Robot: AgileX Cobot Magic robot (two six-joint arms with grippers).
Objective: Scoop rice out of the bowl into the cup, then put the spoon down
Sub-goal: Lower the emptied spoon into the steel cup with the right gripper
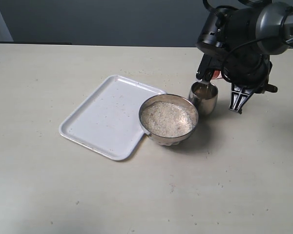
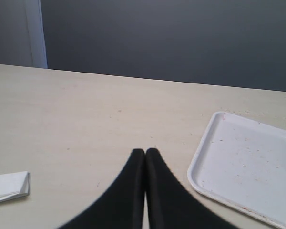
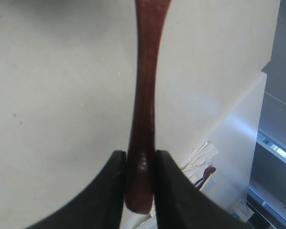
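Pinching the slim handle of a dark reddish-brown wooden spoon, the right fingers hold it at the small shiny steel cup.
Pressed together and empty, the left fingers hang over the pale worktop; the cup stands just beside the wide steel bowl of white rice, next to a white tray.

A tray lies on the bench, left of the middle. A bowl sits against the tray's right edge, with rice in it. A cup stands just behind and to the right of the bowl, very close to it. The right jaws hang above and to the right of the cup, with the spoon clamped between them by its handle. The left jaws, pressed together, are over the bench, with the tray ahead on one side and a folded paper on the other.
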